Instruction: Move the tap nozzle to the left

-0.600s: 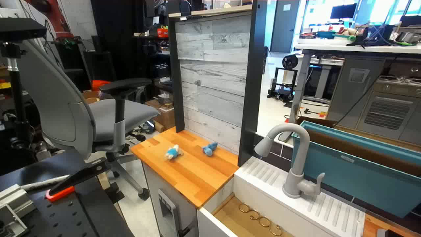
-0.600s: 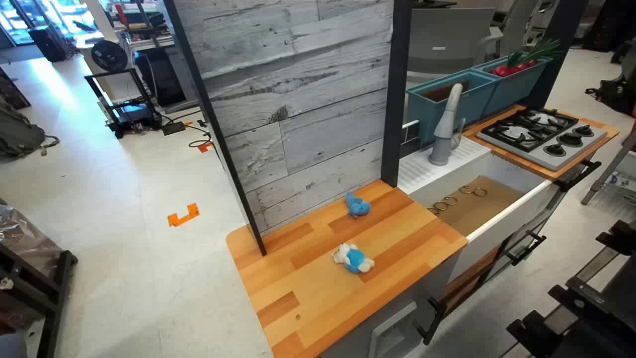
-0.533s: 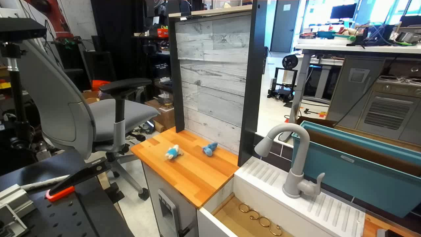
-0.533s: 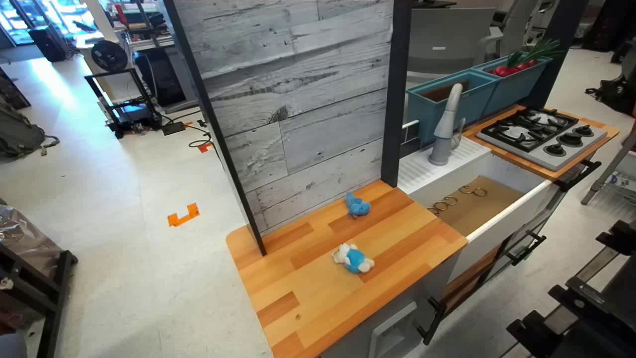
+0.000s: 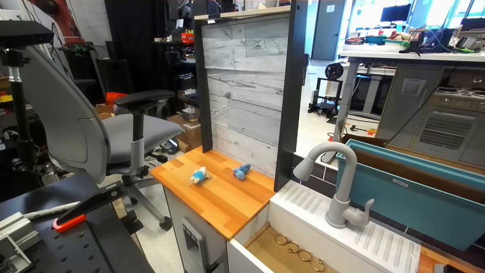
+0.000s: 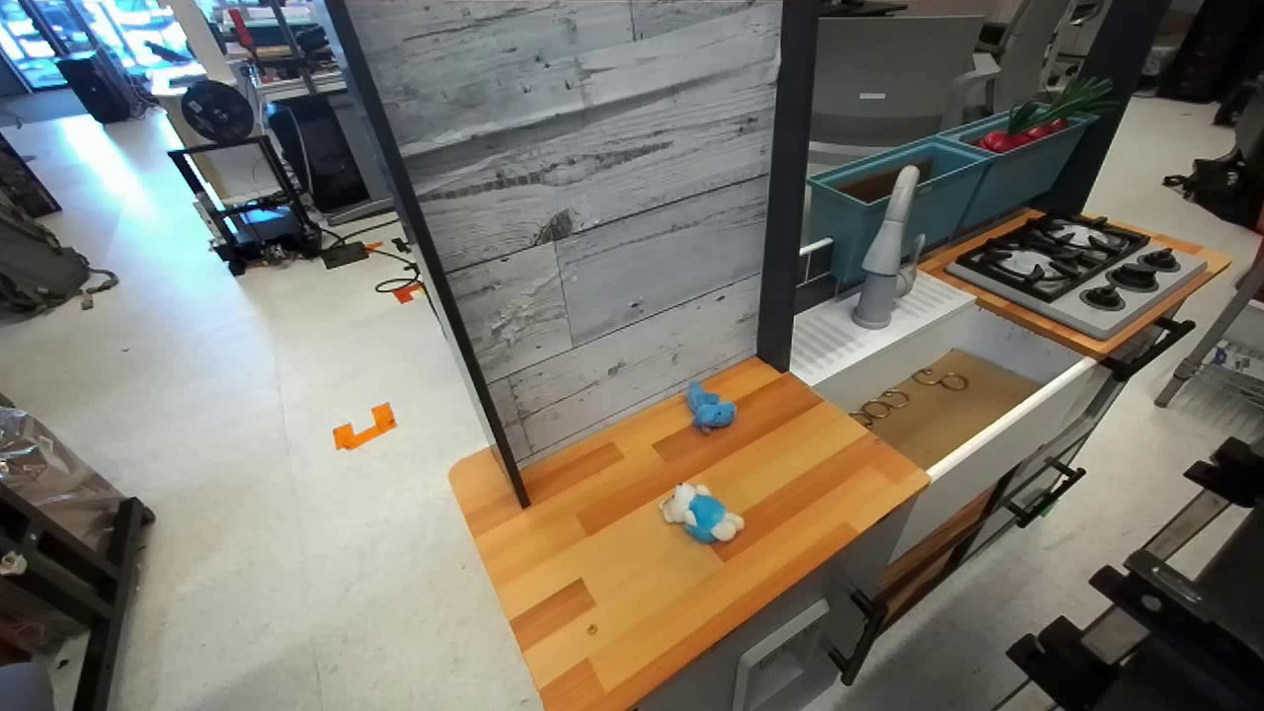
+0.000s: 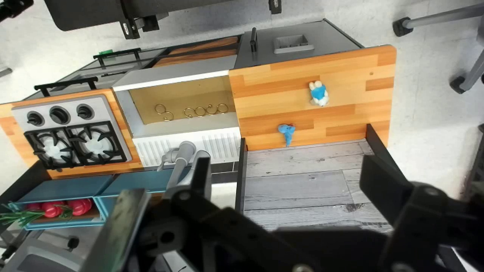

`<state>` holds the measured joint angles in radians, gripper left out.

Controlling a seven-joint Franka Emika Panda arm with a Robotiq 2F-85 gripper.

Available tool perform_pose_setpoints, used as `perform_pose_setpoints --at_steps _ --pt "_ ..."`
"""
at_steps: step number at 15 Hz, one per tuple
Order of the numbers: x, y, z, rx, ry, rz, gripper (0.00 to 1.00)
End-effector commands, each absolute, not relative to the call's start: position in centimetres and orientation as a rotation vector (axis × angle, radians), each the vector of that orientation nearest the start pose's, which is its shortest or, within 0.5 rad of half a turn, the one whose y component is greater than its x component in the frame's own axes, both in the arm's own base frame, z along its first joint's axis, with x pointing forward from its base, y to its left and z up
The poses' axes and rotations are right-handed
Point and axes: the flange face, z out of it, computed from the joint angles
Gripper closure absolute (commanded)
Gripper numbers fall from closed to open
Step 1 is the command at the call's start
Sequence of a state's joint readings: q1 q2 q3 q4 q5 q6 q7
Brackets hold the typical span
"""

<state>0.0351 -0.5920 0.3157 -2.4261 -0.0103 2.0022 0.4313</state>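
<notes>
Black post (image 5: 291, 98) bounds worktop (image 5: 212, 197) edge; tap nozzle (image 5: 346, 180) upright, arching toward worktop. You have fingers (image 7: 383, 185) wide apart, holding nothing.

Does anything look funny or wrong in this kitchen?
A little funny: a blue toy and a white-and-blue toy are on the wooden counter, and curly gold rings lie in the sink. Those aren't things you'd usually find there. I see nothing spilled or broken, and the tap nozzle looks whole.
</notes>
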Motion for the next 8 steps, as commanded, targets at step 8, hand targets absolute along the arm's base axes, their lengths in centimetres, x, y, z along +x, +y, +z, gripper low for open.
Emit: perform_pose_setpoints --at_steps 8 --pt "41.5 10.0 50.4 -3.209 0.383 -0.314 0.00"
